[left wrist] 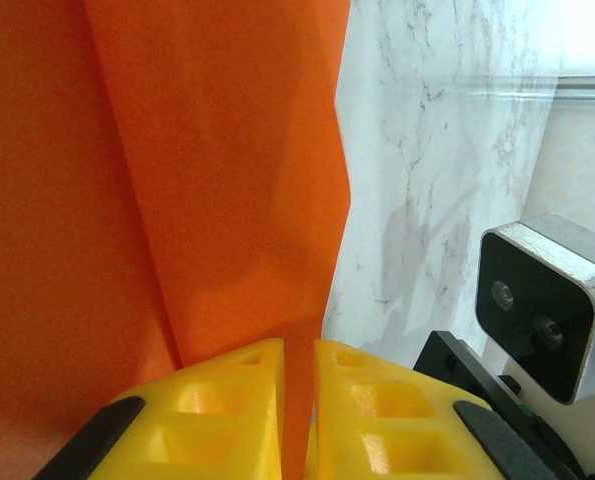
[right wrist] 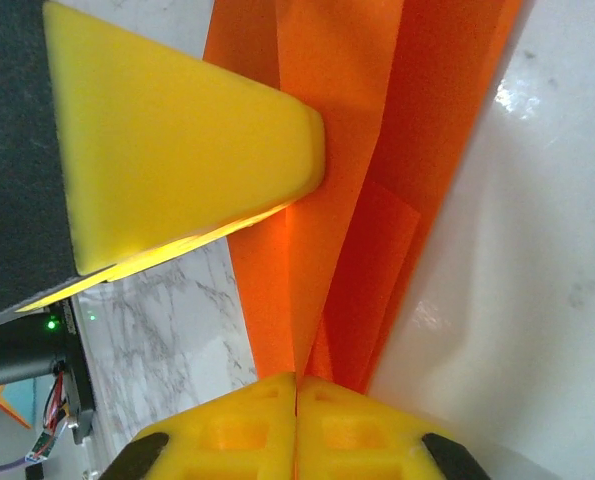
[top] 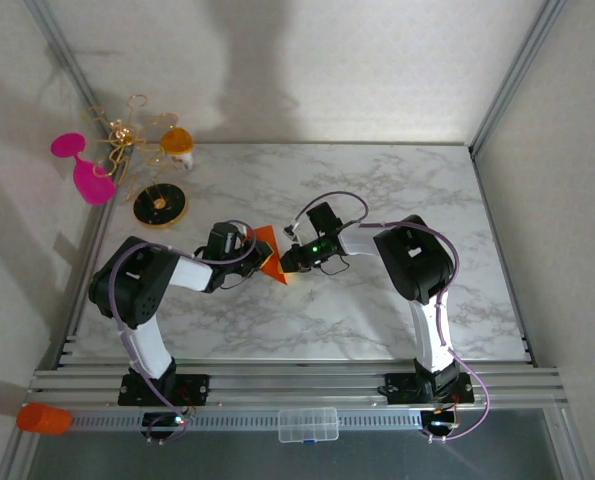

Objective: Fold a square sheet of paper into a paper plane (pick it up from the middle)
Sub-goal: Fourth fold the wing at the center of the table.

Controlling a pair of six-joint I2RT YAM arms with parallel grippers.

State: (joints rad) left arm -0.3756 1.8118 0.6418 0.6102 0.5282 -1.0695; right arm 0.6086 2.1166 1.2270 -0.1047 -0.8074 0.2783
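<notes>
The square sheet of paper [top: 270, 252] is bright orange and folded into a creased, layered, pointed shape, held just above the marble table [top: 377, 190] at its middle. My left gripper [top: 256, 258] meets it from the left. In the left wrist view, the yellow jaws [left wrist: 299, 345] are slightly open at a thin flap of the paper [left wrist: 217, 180]. My right gripper [top: 289, 260] comes from the right. Its jaws [right wrist: 296, 378] are pressed together on the folded layers [right wrist: 347, 150]. A left finger [right wrist: 177, 150] lies against the paper's other side.
At the back left stand a gold rack [top: 160, 205], a pink goblet [top: 77, 165] and an orange-and-white cup [top: 177, 142]. An orange cylinder [top: 43, 418] and a clear plastic box [top: 308, 425] sit on the front rail. Frame posts and walls enclose the table.
</notes>
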